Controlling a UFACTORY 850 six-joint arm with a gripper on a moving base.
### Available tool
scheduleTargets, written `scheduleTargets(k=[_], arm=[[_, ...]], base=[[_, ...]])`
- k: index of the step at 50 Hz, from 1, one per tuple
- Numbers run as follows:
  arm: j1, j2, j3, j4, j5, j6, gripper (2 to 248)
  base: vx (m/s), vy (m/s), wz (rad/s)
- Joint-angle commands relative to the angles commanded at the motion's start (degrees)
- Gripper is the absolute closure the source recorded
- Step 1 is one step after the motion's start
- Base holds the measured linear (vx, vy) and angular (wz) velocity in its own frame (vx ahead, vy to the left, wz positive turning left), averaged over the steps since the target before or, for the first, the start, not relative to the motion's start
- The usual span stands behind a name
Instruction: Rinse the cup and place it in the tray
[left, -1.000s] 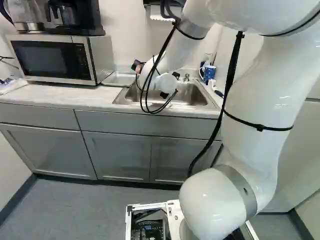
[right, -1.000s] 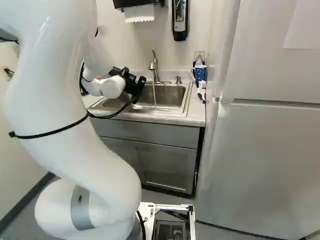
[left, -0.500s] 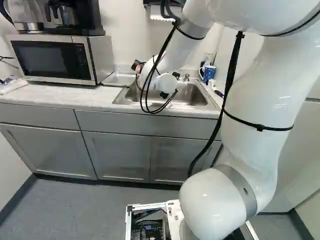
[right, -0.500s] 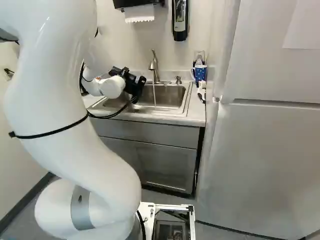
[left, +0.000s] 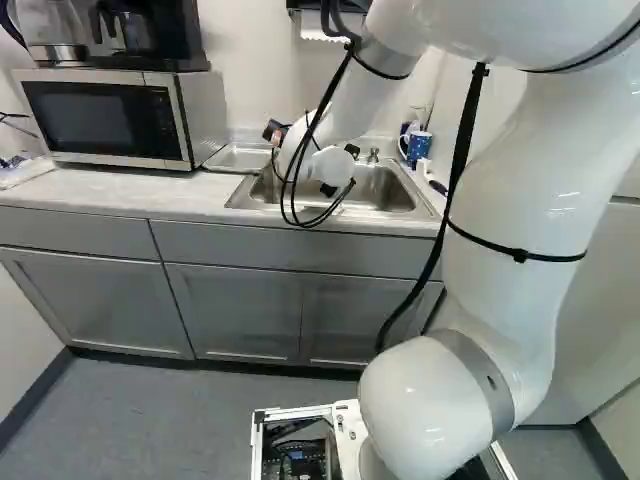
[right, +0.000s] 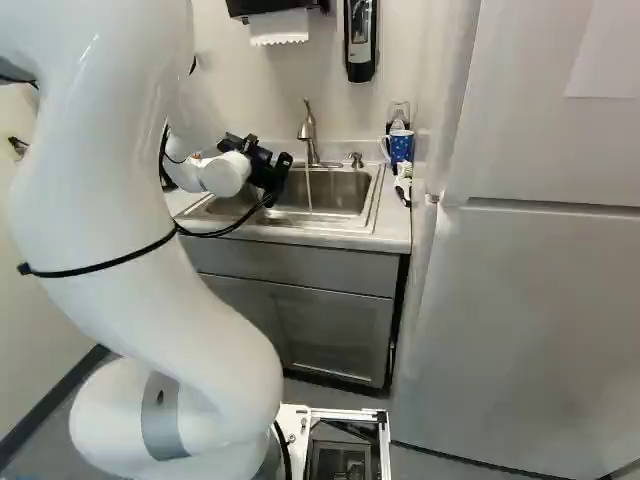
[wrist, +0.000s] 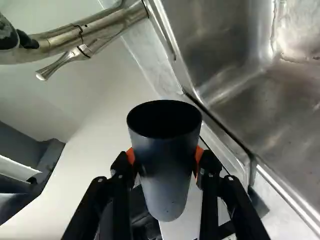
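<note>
orange pads (wrist: 198, 160) press a dark grey cup (wrist: 165, 165) from two sides, so my pincer (right: 268, 170) is clenched on it, above the sink (right: 378, 185) and not over the tray (left: 236, 157). in the wrist view, the cup's round mouth faces the camera; its inside is too dark for me to tell what it holds. the sink's metal rim runs along one side of the cup, though i cannot tell if they touch, and the faucet (right: 309, 130) lies on the other side. in the right base view, open basin reaches from beside my pincer to the right rim, crossed by a thin stream of water (right: 309, 192). beyond that rim stands a blue mug (right: 400, 146), its contents hidden from me. in the left base view, the shallow tray lies between the microwave (left: 110, 117) and the basin, with bare counter (left: 130, 195) in front.
</note>
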Motion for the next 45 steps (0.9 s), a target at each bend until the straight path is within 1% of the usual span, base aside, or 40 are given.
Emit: scheduleTargets(k=[17,20,28,45], arm=[[0.0,0.0,0.0,0.0,0.0,0.0,125],[0.0,0.0,0.0,0.0,0.0,-0.6,125],[0.0,0.0,0.0,0.0,0.0,-4.4,125],[0.0,0.0,0.0,0.0,0.0,-14.5,125]], base=[[0.0,0.0,0.0],[0.0,0.0,0.0],[0.0,0.0,0.0],[0.0,0.0,0.0]])
